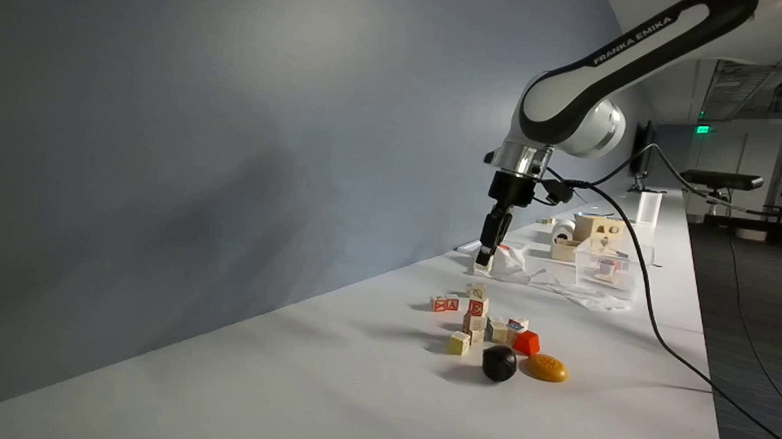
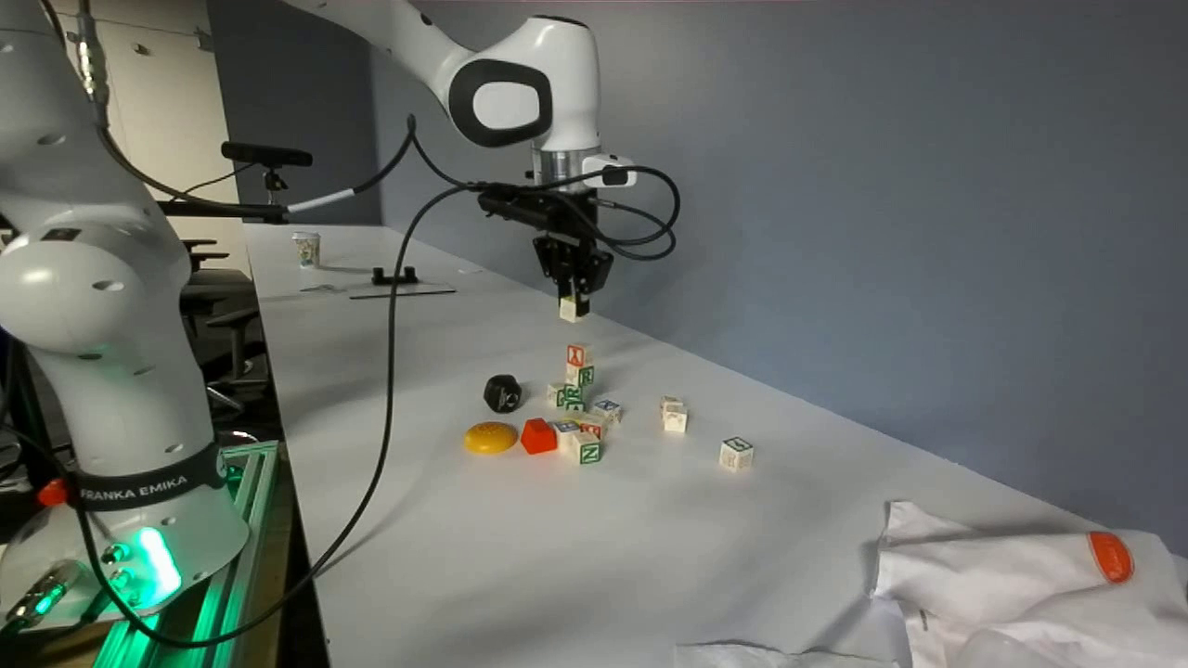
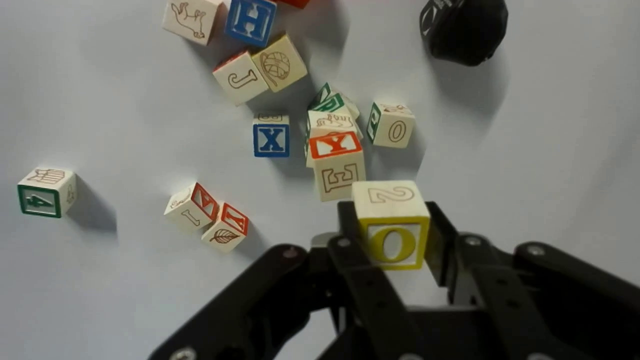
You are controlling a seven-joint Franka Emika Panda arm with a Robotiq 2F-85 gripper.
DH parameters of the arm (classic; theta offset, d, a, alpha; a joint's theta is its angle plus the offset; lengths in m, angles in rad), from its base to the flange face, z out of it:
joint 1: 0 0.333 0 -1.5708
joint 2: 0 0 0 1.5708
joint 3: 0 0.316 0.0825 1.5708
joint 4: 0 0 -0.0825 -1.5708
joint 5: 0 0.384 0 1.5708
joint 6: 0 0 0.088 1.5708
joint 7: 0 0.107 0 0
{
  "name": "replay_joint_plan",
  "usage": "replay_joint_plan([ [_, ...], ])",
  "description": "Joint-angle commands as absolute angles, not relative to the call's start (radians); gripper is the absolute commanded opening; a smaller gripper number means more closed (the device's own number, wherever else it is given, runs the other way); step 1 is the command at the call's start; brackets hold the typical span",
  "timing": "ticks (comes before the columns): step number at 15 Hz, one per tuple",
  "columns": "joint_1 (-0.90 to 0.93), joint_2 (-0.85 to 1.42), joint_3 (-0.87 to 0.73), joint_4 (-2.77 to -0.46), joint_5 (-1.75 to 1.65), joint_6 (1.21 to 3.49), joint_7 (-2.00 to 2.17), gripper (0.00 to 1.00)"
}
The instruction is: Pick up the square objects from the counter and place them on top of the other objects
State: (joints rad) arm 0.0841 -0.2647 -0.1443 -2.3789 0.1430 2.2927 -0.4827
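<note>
Wrist view: black two-fingered gripper [image 3: 391,215] clasps a yellow-edged pale wooden cube [image 3: 392,231] above an uneven stack of pale wooden blocks [image 3: 336,146]

The gripper's fingers are parted only by the width of the cube, one against each side. One face of the cube carries a yellow O, the next a brown outlined figure. In both exterior views the cube hangs in the air over the stack, a gap between it and the topmost block. The stack stands on a long, plain white surface [image 1: 288,388], its blocks out of line with one another; the top one shows a red Y and an outlined E.

Around the stack lie loose cubes: a wooden block with a blue X [image 3: 271,140] just beside it, and a green-edged wooden block with an outlined O [image 3: 396,126] on the opposite side. A red-lettered pair of wooden blocks [image 3: 190,210] sits near, and a wooden block with a green-framed 4 [image 3: 46,192] well apart.

In an exterior view, a black many-sided piece [image 2: 502,393], a yellow-orange oval piece [image 2: 490,438] and a red faceted piece [image 2: 538,436] rest near the blocks. Crumpled white packaging [image 2: 1021,584] with an orange patch lies well apart from them.
</note>
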Motion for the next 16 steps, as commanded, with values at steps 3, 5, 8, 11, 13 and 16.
replay_joint_plan([
  [3,0.057,-0.26,-0.118,-2.38,0.079,2.291,-0.483,0.09],
  [5,0.057,-0.262,-0.115,-2.394,0.072,2.304,-0.481,0.09],
  [8,0.052,-0.257,-0.109,-2.41,0.06,2.337,-0.476,0.09],
  [11,0.048,-0.253,-0.109,-2.419,0.059,2.369,-0.474,0.09],
  [13,0.048,-0.249,-0.111,-2.427,0.063,2.392,-0.474,0.09],
  [16,0.049,-0.239,-0.11,-2.432,0.067,2.412,-0.475,0.09],
])
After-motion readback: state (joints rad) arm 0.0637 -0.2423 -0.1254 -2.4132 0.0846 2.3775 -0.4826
